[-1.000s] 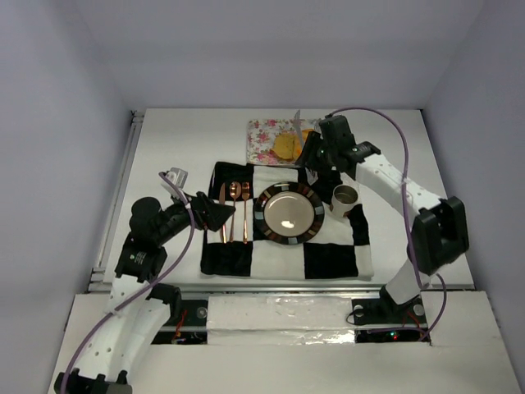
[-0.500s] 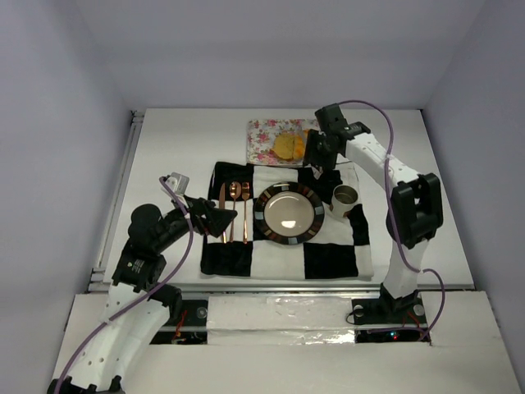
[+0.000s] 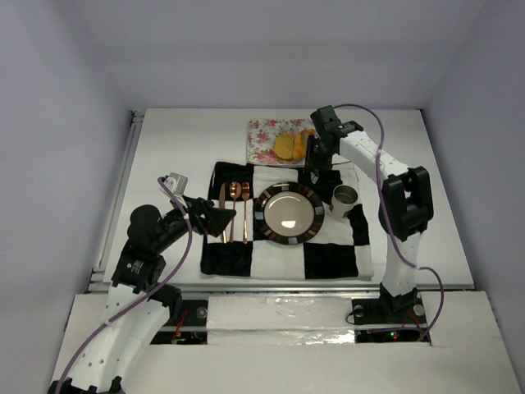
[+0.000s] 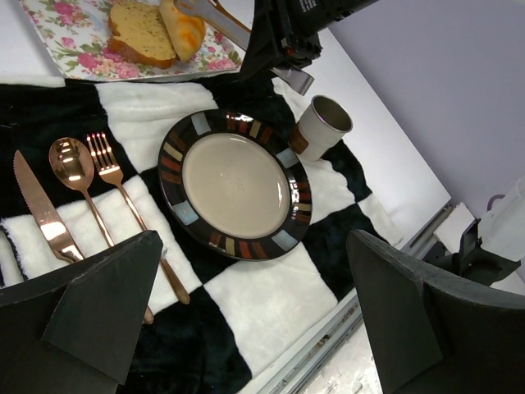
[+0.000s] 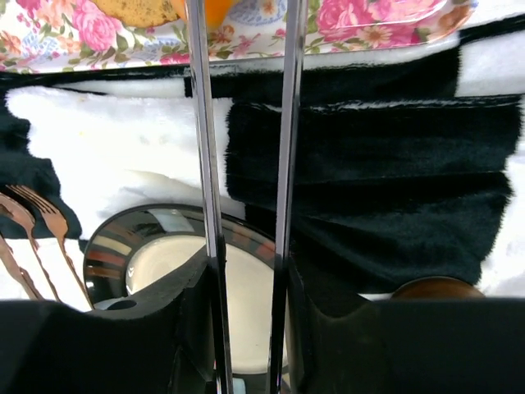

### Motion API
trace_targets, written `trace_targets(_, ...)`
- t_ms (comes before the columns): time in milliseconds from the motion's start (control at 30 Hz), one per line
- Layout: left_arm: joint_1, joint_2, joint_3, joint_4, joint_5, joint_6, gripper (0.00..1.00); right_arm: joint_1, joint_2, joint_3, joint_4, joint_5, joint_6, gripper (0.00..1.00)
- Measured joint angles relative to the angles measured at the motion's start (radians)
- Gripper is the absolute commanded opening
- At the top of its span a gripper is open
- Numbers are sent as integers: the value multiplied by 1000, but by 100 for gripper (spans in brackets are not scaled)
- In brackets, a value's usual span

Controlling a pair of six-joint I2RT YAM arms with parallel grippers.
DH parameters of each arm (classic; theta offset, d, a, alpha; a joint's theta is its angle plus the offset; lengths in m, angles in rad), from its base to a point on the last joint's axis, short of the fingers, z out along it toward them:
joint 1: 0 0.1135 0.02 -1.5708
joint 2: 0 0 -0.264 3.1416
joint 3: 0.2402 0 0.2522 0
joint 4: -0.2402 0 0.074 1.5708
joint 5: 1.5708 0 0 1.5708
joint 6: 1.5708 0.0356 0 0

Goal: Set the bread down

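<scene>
Nothing is placed yet: the plate (image 4: 172, 156) is bare. Both pieces of bread, the croissant (image 4: 182, 25) and the slice (image 4: 139, 33), lie on the flowered tray (image 4: 66, 33).

The right gripper (image 5: 242, 8) is nearly shut, its tips by the croissant's near end without closing on it. Tray shows between the croissant and one finger. The plate sits back toward its wrist.

The croissant's long axis appears to run roughly along the fingers, one end pointing at the tool.

The left gripper (image 4: 253, 242) is wide apart and holds nothing.
</scene>
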Motion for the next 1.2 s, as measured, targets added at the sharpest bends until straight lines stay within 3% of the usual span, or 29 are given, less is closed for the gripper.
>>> trace_targets(200,0,0,0,0,0,0,96,-5,-103,-51,0,17,-2,28)
trace_targets(467,0,8,0,0,-1,0,96,22,-477,-286,33,28,7,28)
trace_targets(800,0,7,0,0,-25,0,96,377,-798,-671,13,39,153,28)
trace_targets(1000,0,5,0,0,-35,-1,96,483,-872,-809,16,46,256,29)
trace_targets(1133,0,-9,0,0,-41,-2,96,510,-845,-841,31,49,288,37)
trace_targets(1200,0,-15,0,0,-41,-3,96,524,-824,-835,50,53,299,52)
